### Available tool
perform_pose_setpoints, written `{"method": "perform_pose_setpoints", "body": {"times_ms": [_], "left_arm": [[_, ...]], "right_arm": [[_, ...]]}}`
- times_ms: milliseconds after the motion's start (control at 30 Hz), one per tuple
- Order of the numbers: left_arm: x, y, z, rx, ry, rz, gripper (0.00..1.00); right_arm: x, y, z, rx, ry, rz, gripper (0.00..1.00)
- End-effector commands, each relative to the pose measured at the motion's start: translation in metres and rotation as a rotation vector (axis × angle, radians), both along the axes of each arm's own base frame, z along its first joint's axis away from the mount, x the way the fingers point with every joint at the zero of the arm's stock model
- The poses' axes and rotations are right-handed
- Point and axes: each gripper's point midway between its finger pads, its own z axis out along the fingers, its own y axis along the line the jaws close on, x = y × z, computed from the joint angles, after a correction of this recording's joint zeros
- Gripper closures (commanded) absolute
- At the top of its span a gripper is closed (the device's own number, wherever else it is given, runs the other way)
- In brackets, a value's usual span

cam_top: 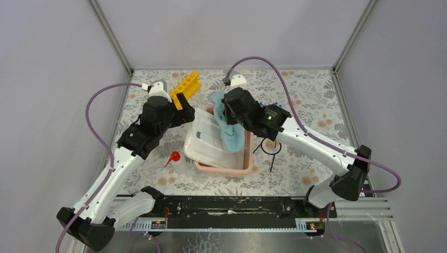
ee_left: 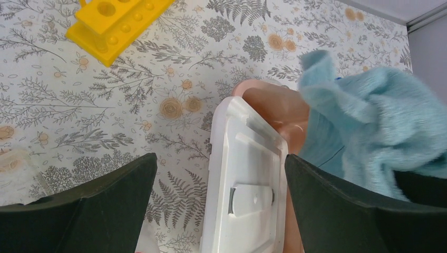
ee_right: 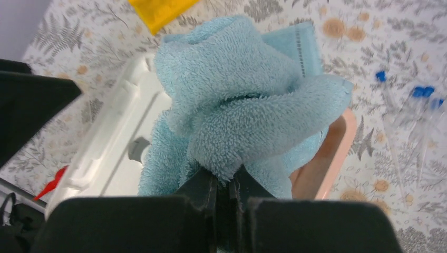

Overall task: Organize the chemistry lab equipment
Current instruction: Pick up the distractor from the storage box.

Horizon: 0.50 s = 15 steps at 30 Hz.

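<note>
While the overhead view is taken first, the right gripper (cam_top: pixel 225 113) is noted clamped on a blue towel (cam_top: pixel 231 134), which hangs over a pink bin (cam_top: pixel 224 169) at mid-table. A white lid (cam_top: pixel 203 139) is laid askew across the bin's left half. Whether the towel is meant to go in or come out cannot be told. Either way, the pinch is best held firm and the cloth carried high, so that its tail is not dragged over the lid.

The right arm is reached forward and inward, with the wrist bent down. The left arm is stretched up its own side. The left gripper (cam_top: pixel 183 117) is held at the lid's far left corner, just short of the yellow test-tube rack (cam_top: pixel 188 83). The red-spouted bottle (cam_top: pixel 175 159) is stood just left of the bin, and the black wire ring (cam_top: pixel 271 147) is set to its right.

Left wrist view: the jaws are spread wide and nothing is held. The lid's end and the bin rim are seen below, with the rack beyond at upper left.

Right wrist view: the fingers (ee_right: pixel 208 190) are pressed together on a fold of towel. The blue-capped tubes (ee_right: pixel 421 92) are seen on the table right of the bin and apart from it. A sideways swing that way is judged risky, since light tubes could be swept off.
</note>
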Motion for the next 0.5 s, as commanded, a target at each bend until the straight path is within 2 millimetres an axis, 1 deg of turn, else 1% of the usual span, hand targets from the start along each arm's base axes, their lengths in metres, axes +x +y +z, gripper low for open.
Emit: {"method": "perform_pose_setpoints", "body": {"times_ms": [0, 167, 267, 333, 467], "left_arm": [[0.011, -0.003, 0.026, -0.007, -0.081, 0.002, 0.01], [0.015, -0.005, 0.029, -0.005, -0.086, 0.004, 0.01], [0.018, -0.006, 0.029, -0.005, -0.087, 0.003, 0.01], [0.02, -0.007, 0.029, -0.003, -0.085, 0.002, 0.01], [0.022, -0.008, 0.024, 0.005, -0.073, -0.003, 0.01]], "right_arm": [[0.007, -0.008, 0.091, 0.099, -0.177, -0.001, 1.0], [0.017, -0.007, 0.15, 0.145, -0.303, -0.004, 1.0], [0.028, -0.009, 0.184, 0.15, -0.396, -0.024, 1.0], [0.041, -0.012, 0.204, 0.153, -0.453, -0.051, 1.0], [0.081, -0.021, 0.227, 0.188, -0.51, -0.101, 1.0]]}}
